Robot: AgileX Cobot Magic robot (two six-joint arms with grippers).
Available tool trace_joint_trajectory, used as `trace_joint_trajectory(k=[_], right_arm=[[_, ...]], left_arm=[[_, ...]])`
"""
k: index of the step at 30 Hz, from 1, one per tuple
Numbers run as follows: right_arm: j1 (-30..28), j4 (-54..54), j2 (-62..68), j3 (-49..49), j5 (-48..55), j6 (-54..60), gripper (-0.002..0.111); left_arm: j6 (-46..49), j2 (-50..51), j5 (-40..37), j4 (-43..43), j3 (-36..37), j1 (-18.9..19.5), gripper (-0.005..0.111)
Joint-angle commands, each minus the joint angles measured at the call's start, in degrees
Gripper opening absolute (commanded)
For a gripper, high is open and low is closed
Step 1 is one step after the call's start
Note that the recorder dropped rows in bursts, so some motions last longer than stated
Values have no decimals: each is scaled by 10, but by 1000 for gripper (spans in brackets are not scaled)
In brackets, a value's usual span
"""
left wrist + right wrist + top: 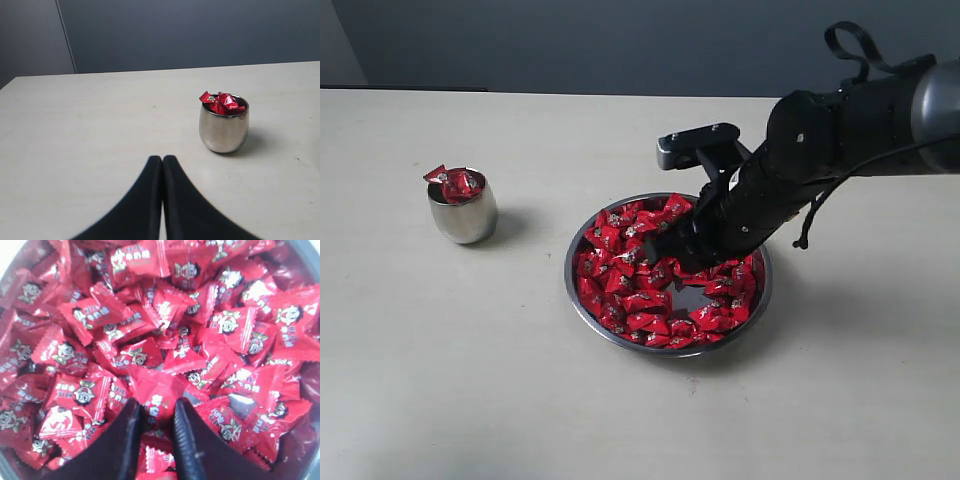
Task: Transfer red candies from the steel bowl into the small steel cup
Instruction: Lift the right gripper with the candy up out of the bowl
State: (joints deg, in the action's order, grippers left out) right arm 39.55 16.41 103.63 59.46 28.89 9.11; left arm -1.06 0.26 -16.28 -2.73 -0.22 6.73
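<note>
I'm at the pick-up step: my right gripper (156, 406) is down in the wide, shallow polished steel bowl (688, 299), and its two black fingers are pinched in from either side on one red candy (152, 390) near the middle of the heap. From the wrist view I judge that it is gripping, though the wrapper hides just how firm the hold is. The small, shiny red wrapped candies (630, 270) cover most of the dish. They are pillow-shaped with crimped, saw-toothed ends and a little printed face, and they lie overlapped at all angles. The film looks slick and crinkly, so I expect it to slide or crumple under the pads, and a neighbour may cling and ride up with it. The next move calls for a straight, slow lift clear of the rim, then a carry across the pale matte table (470, 380) to the small rounded steel cup (463, 212). The cup stands well apart on the left, with a few candies (453, 182) heaped above its lip. Its mouth is narrow and nearly full, so the drop must be centred. My left gripper (162, 160) is held above the table, well back from the cup, fingers pressed together and holding nothing.
</note>
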Motion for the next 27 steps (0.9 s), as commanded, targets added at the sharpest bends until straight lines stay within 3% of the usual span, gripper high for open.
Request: trace_joint_trajectory(k=[1, 27], right_arm=[[-1, -9, -15, -2, -4, -1, 1], [-1, -9, -18, -2, -110, -15, -1]], left_arm=[[-1, -3, 0, 1, 2, 0, 0], [-1, -3, 0, 1, 2, 0, 0]])
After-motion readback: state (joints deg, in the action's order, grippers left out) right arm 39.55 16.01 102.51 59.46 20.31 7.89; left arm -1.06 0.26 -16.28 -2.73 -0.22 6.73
